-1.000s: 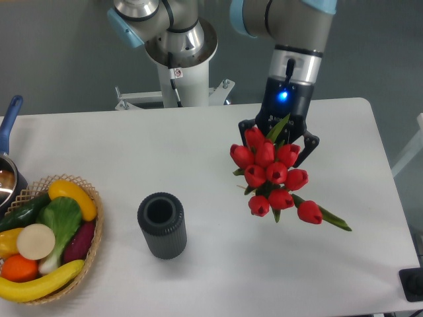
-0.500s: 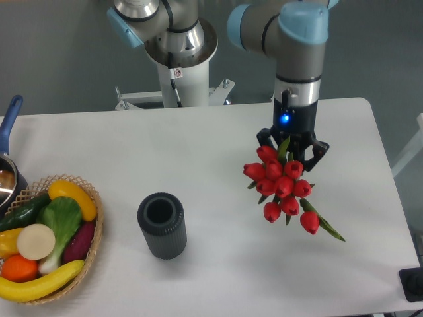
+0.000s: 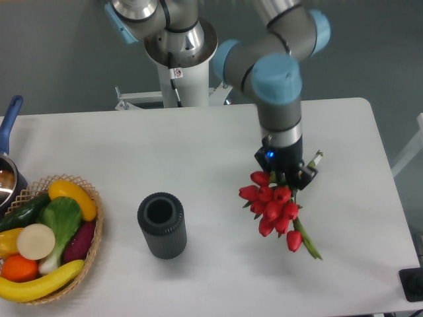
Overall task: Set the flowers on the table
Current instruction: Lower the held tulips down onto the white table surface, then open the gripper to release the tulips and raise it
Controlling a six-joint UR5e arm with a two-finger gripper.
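Note:
The flowers [image 3: 272,206] are a bunch of red tulips with green stems and leaves, hanging heads-down and tilted toward the front left over the right part of the white table [image 3: 211,152]. My gripper [image 3: 285,173] is shut on the stem end of the bunch, just above the blooms. One green leaf [image 3: 308,243] trails from the bunch toward the table's front. I cannot tell whether the lowest bloom touches the tabletop.
A dark ribbed cylindrical vase [image 3: 162,225] stands upright at the front middle. A wicker basket [image 3: 92,232] with fruit and vegetables sits at the front left. A pot with a blue handle [image 3: 8,125] is at the left edge. The robot base [image 3: 178,56] is behind the table.
The arm has lowered and swung, carrying the flowers down and slightly toward the front. The bunch now hangs lower and closer to the tabletop.

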